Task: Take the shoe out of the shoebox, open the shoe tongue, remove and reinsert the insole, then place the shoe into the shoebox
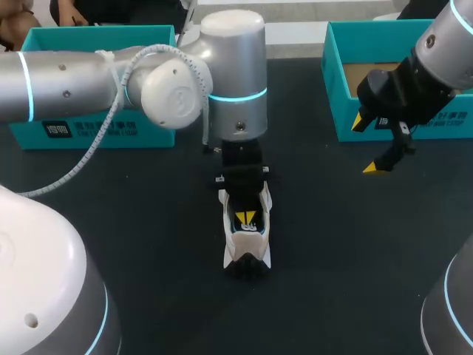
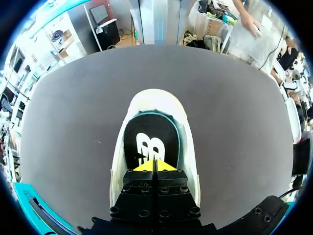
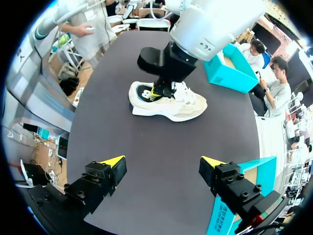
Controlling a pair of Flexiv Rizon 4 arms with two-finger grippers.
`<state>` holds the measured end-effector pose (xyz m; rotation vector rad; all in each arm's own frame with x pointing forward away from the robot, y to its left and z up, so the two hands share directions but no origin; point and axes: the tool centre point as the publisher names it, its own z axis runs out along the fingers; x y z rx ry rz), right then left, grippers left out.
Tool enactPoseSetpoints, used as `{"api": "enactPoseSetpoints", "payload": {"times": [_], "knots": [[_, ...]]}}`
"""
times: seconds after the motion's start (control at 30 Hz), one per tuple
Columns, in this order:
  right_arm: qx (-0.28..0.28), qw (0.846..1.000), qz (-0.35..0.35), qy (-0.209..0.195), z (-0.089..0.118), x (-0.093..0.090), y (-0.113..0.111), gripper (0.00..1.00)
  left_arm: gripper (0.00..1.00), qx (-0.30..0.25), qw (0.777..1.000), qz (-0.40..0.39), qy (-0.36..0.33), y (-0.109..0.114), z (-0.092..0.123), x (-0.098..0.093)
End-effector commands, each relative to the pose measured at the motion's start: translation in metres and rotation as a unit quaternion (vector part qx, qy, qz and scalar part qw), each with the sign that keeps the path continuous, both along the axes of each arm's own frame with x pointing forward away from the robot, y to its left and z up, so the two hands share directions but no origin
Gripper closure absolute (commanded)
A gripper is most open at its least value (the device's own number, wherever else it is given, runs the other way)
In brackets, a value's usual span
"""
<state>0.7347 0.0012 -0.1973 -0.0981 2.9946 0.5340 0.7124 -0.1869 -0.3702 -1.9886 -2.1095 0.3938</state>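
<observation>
At the far left of the dark counter you had the left teal box, with your left arm passing in front of it and turning down at mid-counter. Under that wrist lay the white shoe, out of both boxes, on its sole, heel end toward the camera behind you. Your left jaws stood inside the shoe's opening. In the left wrist view their yellow tips were closed against each other, right at the black insole with its white mark. Whether they nipped any of the insole, I could not tell. The insole lay flat within the shoe's white walls.

Right of the shoe and well apart from it, your right arm held its jaws spread wide above bare counter, with nothing between them; the right wrist view showed the shoe ahead of them. Behind that arm sat the right teal box, open at the top, with a brown inside.
</observation>
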Motion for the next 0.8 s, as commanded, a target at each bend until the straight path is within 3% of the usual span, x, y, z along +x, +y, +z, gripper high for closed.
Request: {"api": "enactPoseSetpoints", "payload": {"times": [0.03,0.2,0.4,0.53,0.8], "knots": [[-0.001,1.000,0.000,0.000,-0.001,0.000,0.001,0.00,1.00,0.012,1.000,-0.002,0.000,-0.006,-0.017,-0.001],[-0.001,1.000,0.000,0.000,-0.001,0.000,0.001,0.00,1.00,0.024,1.000,-0.001,0.002,-0.002,-0.024,-0.004],[-0.001,1.000,0.000,0.000,-0.001,0.000,0.001,0.00,1.00,-0.007,1.000,-0.003,-0.022,0.008,0.007,-0.012],[-0.001,1.000,0.000,0.000,-0.001,0.000,0.001,0.00,1.00,-0.026,0.999,-0.014,-0.028,0.003,0.016,-0.020],[-0.001,1.000,0.000,0.000,-0.001,0.000,0.001,0.00,1.00,-0.030,0.999,-0.033,-0.017,-0.019,-0.016,-0.037]]}}
